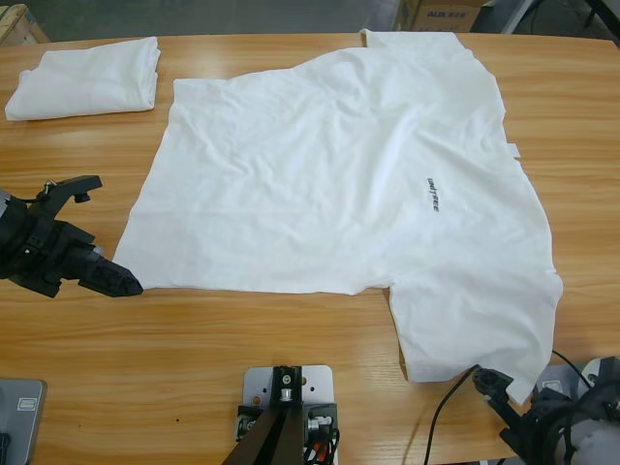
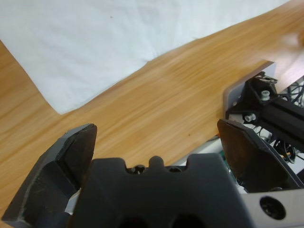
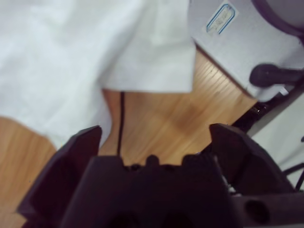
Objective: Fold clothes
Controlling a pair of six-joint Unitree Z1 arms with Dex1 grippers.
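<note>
Shirt [image 1: 339, 174] lies spread flat over the middle and right of the table [image 1: 194, 358] in the high view, unfolded, its collar toward the right edge and one sleeve reaching the near right corner. A second shirt [image 1: 85, 77] sits folded into a neat pad at the far left corner — so one garment looks done and the big one has not had its first fold. The cloth is thin white cotton, softly creased, with a tiny dark mark [image 1: 432, 197] on the chest. The tabletop is pale wood with a fine straight grain. The left gripper [image 1: 92, 242] rests by the left edge, just beside the shirt's near hem corner, its black jaws spread wide and empty. The right gripper [image 1: 504, 397] waits at the near right corner, close to the sleeve.

Left wrist view: the left gripper [image 2: 154, 147] shows matte black jaws set far apart, nothing between them. Ahead lies bare wood, then the shirt's hem corner [image 2: 61, 107] — a crisp point, flat on the table, apart from the jaws.

Right wrist view: the right gripper [image 3: 154, 142] is likewise wide and empty. The sleeve [image 3: 147, 57] hangs soft and blurred ahead of it, over wood, with a thin black cable [image 3: 121, 123] running beneath its edge.
</note>
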